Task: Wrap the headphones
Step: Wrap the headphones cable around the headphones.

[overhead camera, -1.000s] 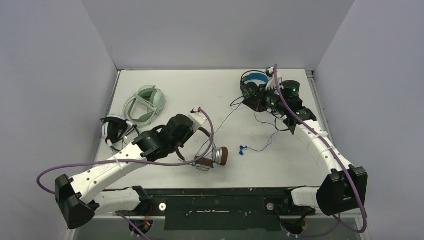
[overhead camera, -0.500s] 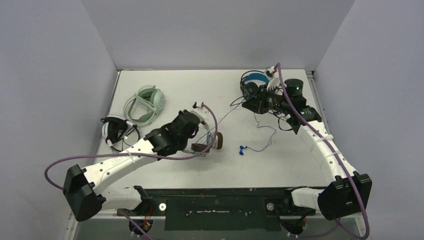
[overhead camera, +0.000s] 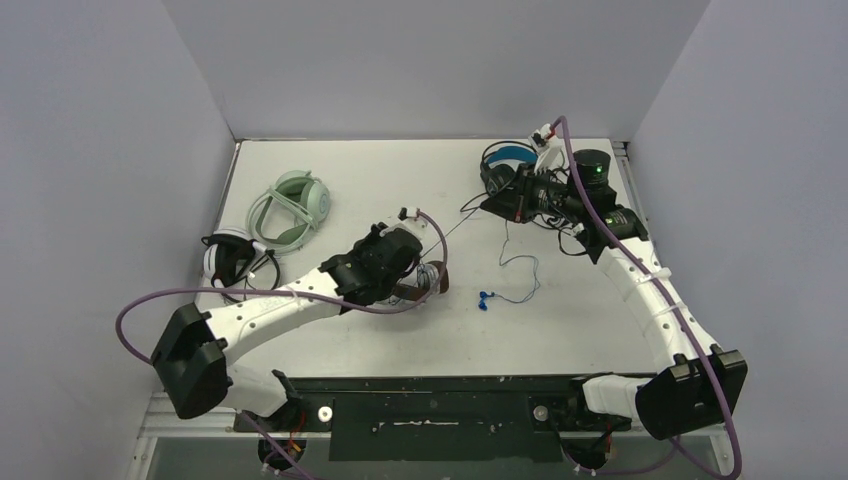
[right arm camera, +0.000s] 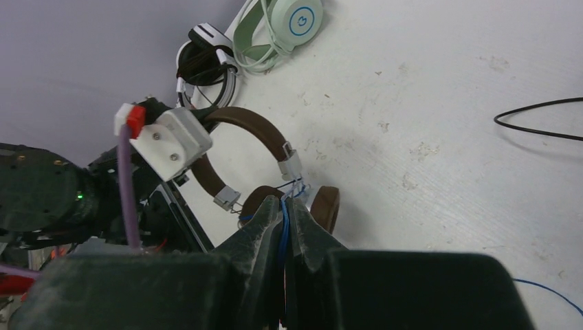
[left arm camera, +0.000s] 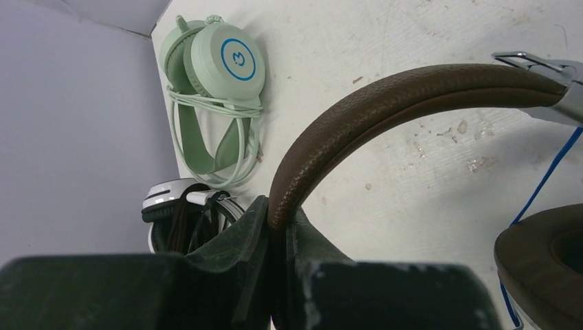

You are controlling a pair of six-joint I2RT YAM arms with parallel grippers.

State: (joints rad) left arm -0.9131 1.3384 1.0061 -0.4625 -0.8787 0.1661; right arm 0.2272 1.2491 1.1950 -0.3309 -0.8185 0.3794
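My left gripper (overhead camera: pixel 408 280) is shut on the brown headphones' (overhead camera: pixel 441 280) padded headband (left arm camera: pixel 412 89), which arches up out of the closed jaws (left arm camera: pixel 278 220). One brown ear cup (left arm camera: pixel 543 261) shows at the right. The headset's thin blue cord (overhead camera: pixel 520 262) runs to my right gripper (overhead camera: pixel 497 206), which is shut on it (right arm camera: pixel 283 206) at the back right. The cord's loose end and plug (overhead camera: pixel 485 297) lie on the table. The brown headphones (right arm camera: pixel 254 130) also show in the right wrist view beyond the right fingertips.
Mint green headphones (overhead camera: pixel 295 205) with the cord wound round them lie at the back left. White-and-black headphones (overhead camera: pixel 230 258) sit beside them near the left wall. Black headphones with a blue headband (overhead camera: pixel 510 160) lie just behind the right gripper, their black cable (right arm camera: pixel 536 117) trailing over the table.
The left arm has carried the brown headphones away from the near edge toward mid-table and turned them. The right gripper has risen slightly, keeping hold of the blue cord.
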